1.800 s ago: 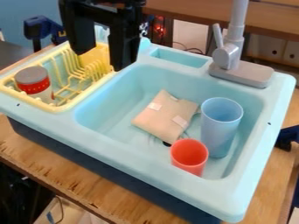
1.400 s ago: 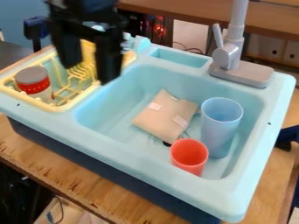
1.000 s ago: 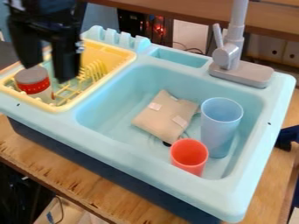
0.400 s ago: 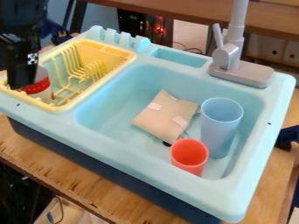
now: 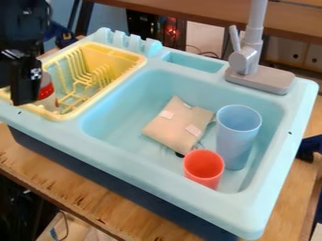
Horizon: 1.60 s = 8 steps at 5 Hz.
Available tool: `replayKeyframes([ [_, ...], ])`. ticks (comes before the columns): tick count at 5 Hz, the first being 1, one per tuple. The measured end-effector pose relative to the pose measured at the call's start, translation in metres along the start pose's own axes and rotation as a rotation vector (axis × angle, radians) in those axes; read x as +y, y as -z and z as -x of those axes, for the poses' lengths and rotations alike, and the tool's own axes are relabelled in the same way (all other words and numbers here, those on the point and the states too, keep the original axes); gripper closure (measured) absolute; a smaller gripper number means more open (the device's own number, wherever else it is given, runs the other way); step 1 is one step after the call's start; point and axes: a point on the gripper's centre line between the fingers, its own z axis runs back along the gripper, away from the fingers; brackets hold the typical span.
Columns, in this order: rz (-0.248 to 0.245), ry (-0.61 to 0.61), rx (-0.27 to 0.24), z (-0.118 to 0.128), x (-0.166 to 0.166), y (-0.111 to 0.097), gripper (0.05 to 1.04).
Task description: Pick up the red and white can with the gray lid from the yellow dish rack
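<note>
- Where we look down at a slant in the camera view, the black gripper [image 5: 20,95] hangs at the left edge, over the near-left end of the yellow dish rack [image 5: 112,56].
- Gripper state: we cannot tell whether it is clenched or released, nor whether it grasps anything.
- Nearest to it we note a pale jar [image 5: 47,92] with a red band, inside the rack by its near end. It shows just past the gripper's right side as we look, partly hidden behind it.
- Jar's long axis: roughly upright, as best we can judge with so much of it covered. Contact between jar and gripper we cannot confirm.
- Rack lies in the left part of the light blue sink unit [image 5: 125,164]; its upright prongs stand beyond the jar, on the side away from us.
- In the basin, well apart from the gripper, we log a beige packet [image 5: 178,124] with white patches, lying flat, a tall blue cup [image 5: 236,141] to its right, and a shorter red cup [image 5: 203,174] just beside the blue one, nearer us.
- Grey faucet [image 5: 245,61] stands on the far rim, behind the basin.
</note>
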Motion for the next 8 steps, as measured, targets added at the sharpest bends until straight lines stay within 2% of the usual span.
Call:
replayKeyframes([
  [1, 0.014, 0.014, 0.007, -0.005, 0.001, 0.007, 0.081],
  [3, 0.038, 0.029, -0.032, -0.023, 0.004, 0.01, 0.081],
  [4, 0.066, 0.04, -0.055, -0.033, 0.004, 0.01, 0.081],
  [6, 0.088, 0.048, -0.074, -0.055, 0.011, 0.02, 0.081],
  [7, 0.092, 0.037, -0.087, -0.058, 0.011, 0.015, 0.081],
  [8, 0.081, 0.023, -0.122, -0.056, 0.009, 0.004, 0.081],
])
